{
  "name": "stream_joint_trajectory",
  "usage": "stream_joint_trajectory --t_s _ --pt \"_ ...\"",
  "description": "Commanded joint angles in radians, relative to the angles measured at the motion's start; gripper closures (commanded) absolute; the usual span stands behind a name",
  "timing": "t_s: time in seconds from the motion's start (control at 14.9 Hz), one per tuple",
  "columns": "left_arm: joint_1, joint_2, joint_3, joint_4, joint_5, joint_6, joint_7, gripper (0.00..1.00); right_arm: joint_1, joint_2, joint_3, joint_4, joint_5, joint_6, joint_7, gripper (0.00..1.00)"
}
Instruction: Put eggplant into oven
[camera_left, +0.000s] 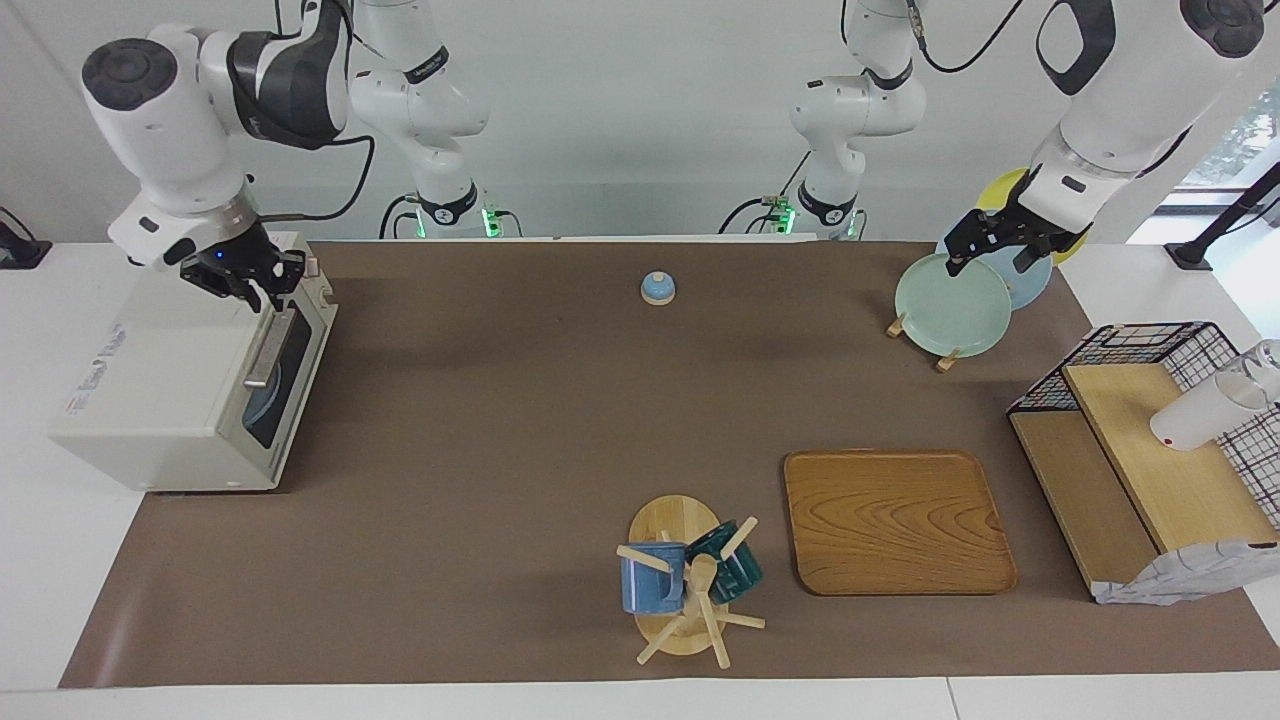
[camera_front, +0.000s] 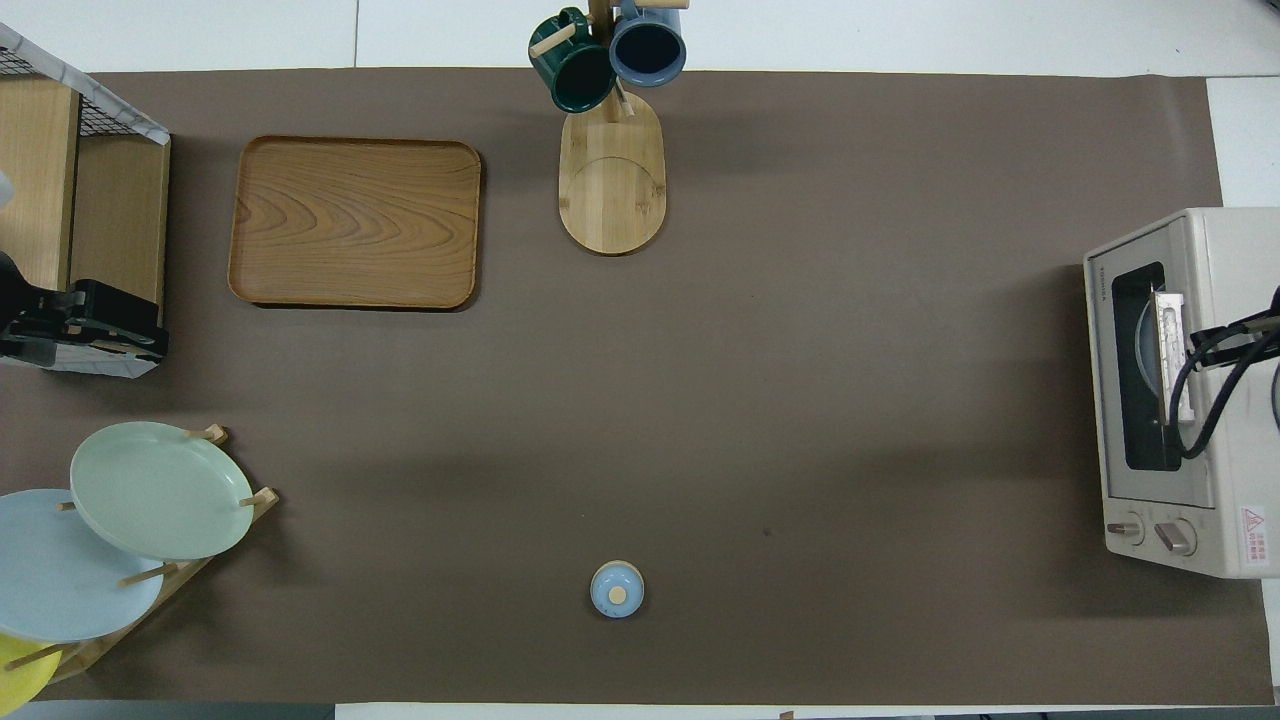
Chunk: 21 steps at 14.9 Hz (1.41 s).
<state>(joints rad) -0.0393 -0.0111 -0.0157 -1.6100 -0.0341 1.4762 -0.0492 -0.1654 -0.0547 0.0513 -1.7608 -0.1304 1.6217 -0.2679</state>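
1. Off-white and boxy, the toaster oven (camera_left: 170, 400) sits at the left side edge of the facing view, at the right arm's end of the brown-covered worktop (camera_left: 480, 430). Its dark glass door looks closed.
2. The long dark purple eggplant shows in neither view, so its place cannot be told from here.
3. The right gripper (camera_left: 245, 278) hangs over the oven's top front edge, just above the upper end of the metal bar handle (camera_left: 268, 350). It is slightly open; whether it is opening or closing cannot be told.
4. The step in hand is judged to be opening the door. The next move likely calls for a hold on the bar and a pull down and outward, so that the inside is free to take the eggplant.
5. The left gripper (camera_left: 1000, 250) waits over the pale green plate (camera_left: 952, 305) in the wooden plate rack, high in the frame at the left arm's end. Its fingers (camera_left: 957, 262) look apart, with nothing between them.
6. Other things stand well apart from the oven:
   - a small blue domed lid with a wooden knob (camera_left: 657, 288), at the upper middle
   - a rectangular wooden tray (camera_left: 897, 520)
   - a wooden mug tree with a blue and a dark green mug (camera_left: 690, 590), at the lower middle
   - a black wire basket with wooden shelves (camera_left: 1150, 450)
7. Nothing lies in front of the door, so its swing appears unhindered.
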Motion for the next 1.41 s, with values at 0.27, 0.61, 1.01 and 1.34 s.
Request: stream_joint_trajectory --t_s 0.27,0.61,1.01,1.34 --pt "0.012 -0.006 -0.004 -0.001 -0.003 0.007 0.011 0.00 0.001 0.006 0.015 0.080 0.098 -0.094 0.059 0.00" --pt "0.012 -0.006 -0.006 -0.001 -0.003 0.009 0.011 0.00 0.103 0.050 -0.106 0.110 0.100 -0.118 0.081 0.00" --pt "0.012 -0.006 -0.006 -0.001 -0.003 0.009 0.011 0.00 0.107 0.062 -0.113 0.135 0.097 -0.109 0.121 0.00" --pt "0.012 -0.006 -0.006 -0.001 -0.003 0.007 0.011 0.00 0.107 0.064 -0.114 0.170 0.103 -0.085 0.125 0.00"
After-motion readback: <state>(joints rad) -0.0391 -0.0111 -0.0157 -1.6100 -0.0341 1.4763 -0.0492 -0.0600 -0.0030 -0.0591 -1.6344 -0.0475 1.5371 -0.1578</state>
